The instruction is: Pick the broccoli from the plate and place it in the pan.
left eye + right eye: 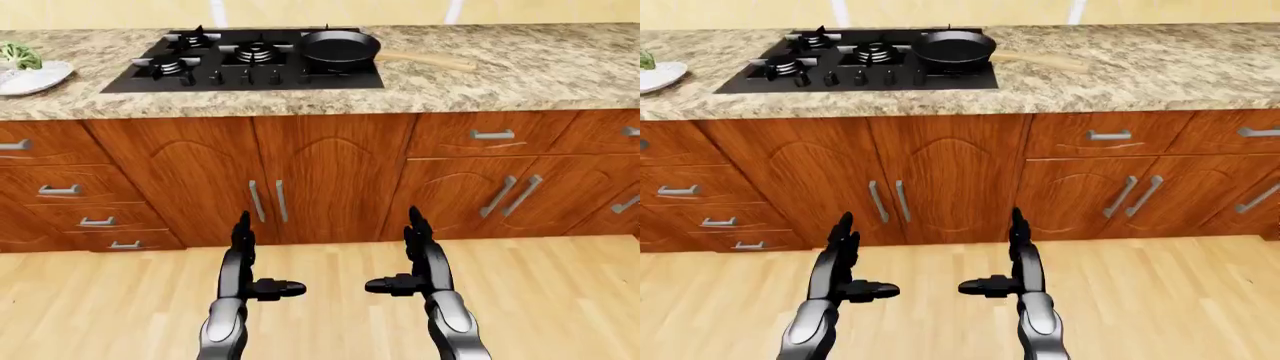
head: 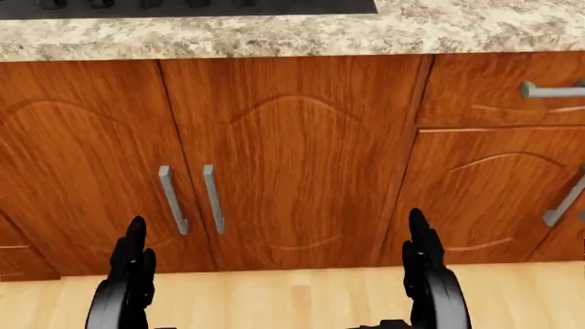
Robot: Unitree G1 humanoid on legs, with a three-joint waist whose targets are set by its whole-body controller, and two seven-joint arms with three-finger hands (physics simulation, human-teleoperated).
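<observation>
Nearest the camera, the left hand (image 1: 243, 262) and the right hand (image 1: 418, 259) are hanging low over the wooden floor (image 1: 560, 300), both empty, fingers pointing up and thumbs jutting toward each other, spread and gripping nothing. Beyond them the cabinet doors (image 1: 265, 176) are standing closed under the desk (image 1: 520, 71). On the desk, the black stove (image 1: 245, 64) is carrying the pan (image 1: 340, 49) at its right side, the pan's wooden handle lying out to the right.

The broccoli (image 1: 18, 54) is sitting on the plate (image 1: 35, 77) at the far left edge of the left-eye view, well apart from the pan and half cut off in the right-eye view. The risk, as I judge it, is reach: the robot is facing the stove, not the plate, so stretching sideways could be tipping its balance or nudging the plate off the desk's edge. A loose three-finger grip on the knobbly floret could also be dropping it during the long carry across the burners.
</observation>
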